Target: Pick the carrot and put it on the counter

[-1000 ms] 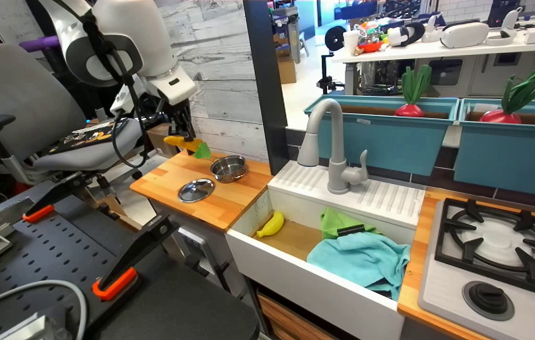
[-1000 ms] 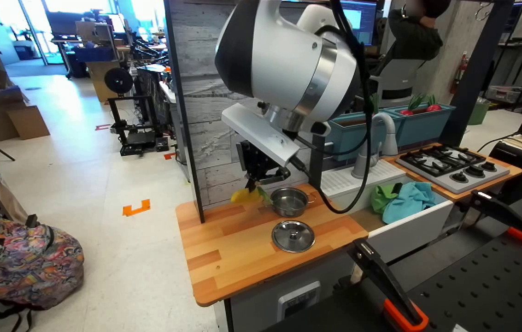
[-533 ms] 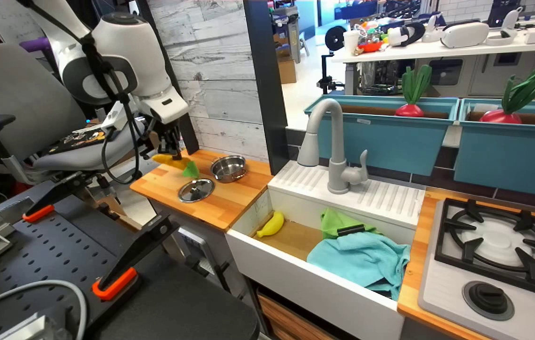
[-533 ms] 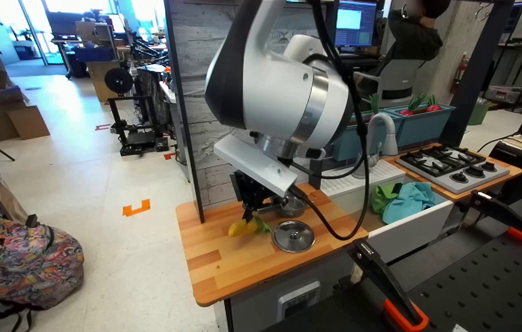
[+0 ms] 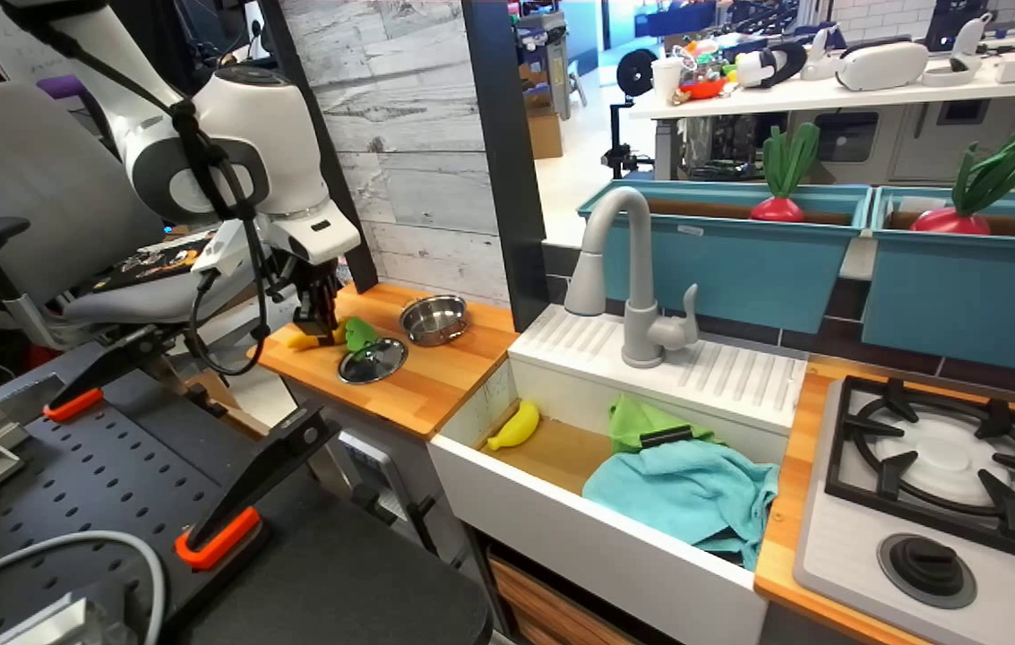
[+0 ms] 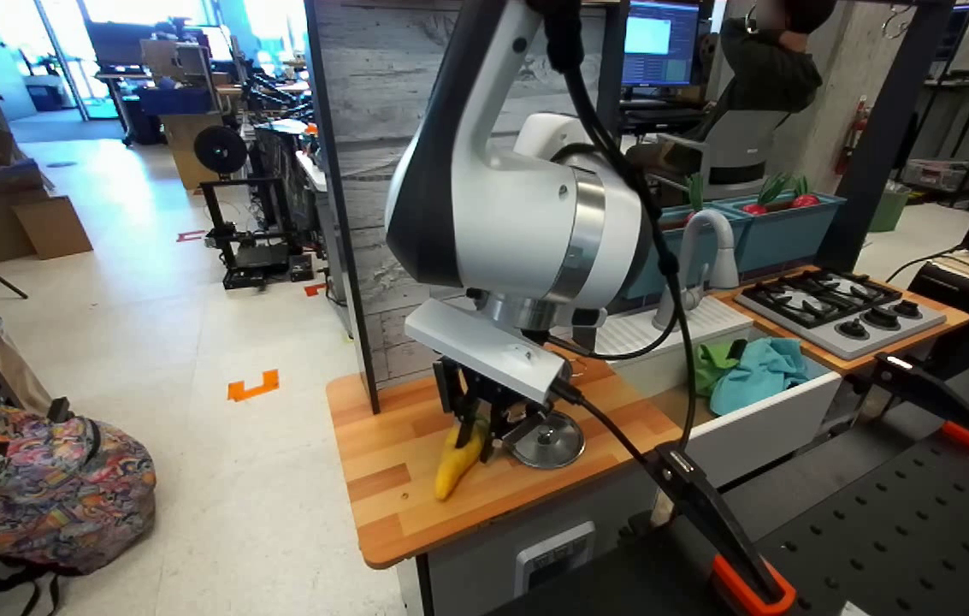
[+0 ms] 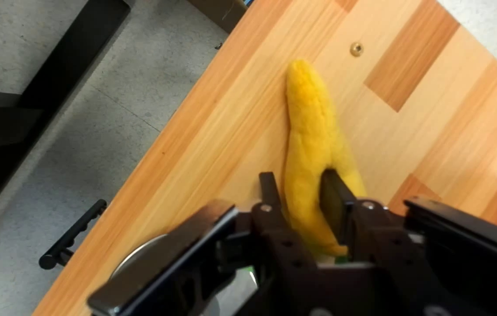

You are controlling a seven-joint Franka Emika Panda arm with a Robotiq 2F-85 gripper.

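The yellow-orange plush carrot (image 7: 312, 127) lies on the orange-brown wooden tabletop (image 7: 235, 145), its tapering tip near a small round brass-coloured screw (image 7: 356, 49) in the wrist view. The black two-fingered pincer (image 7: 301, 182) hangs down over the thick part of the carrot; its fingers (image 7: 270, 188) stand a little apart, with plush between them, one sunk into a fold of the body. Whether they squeeze it or merely straddle it, I cannot tell. In an exterior view the carrot's green leafy end (image 5: 359, 334) sticks up just beside the round shiny lid (image 5: 377, 363), hiding part of its rim; whether the two touch is unclear. Near the lid, on the same tabletop, stands the round silvery metal pot (image 5: 434, 321). In the white rectangular sink (image 5: 597, 546) beside the tabletop lie a curved yellow toy banana (image 5: 516, 425), a crumpled lime-green cloth (image 5: 637, 419) and a crumpled turquoise cloth (image 5: 677, 488), with the grey curved faucet (image 5: 639, 278) rising behind them
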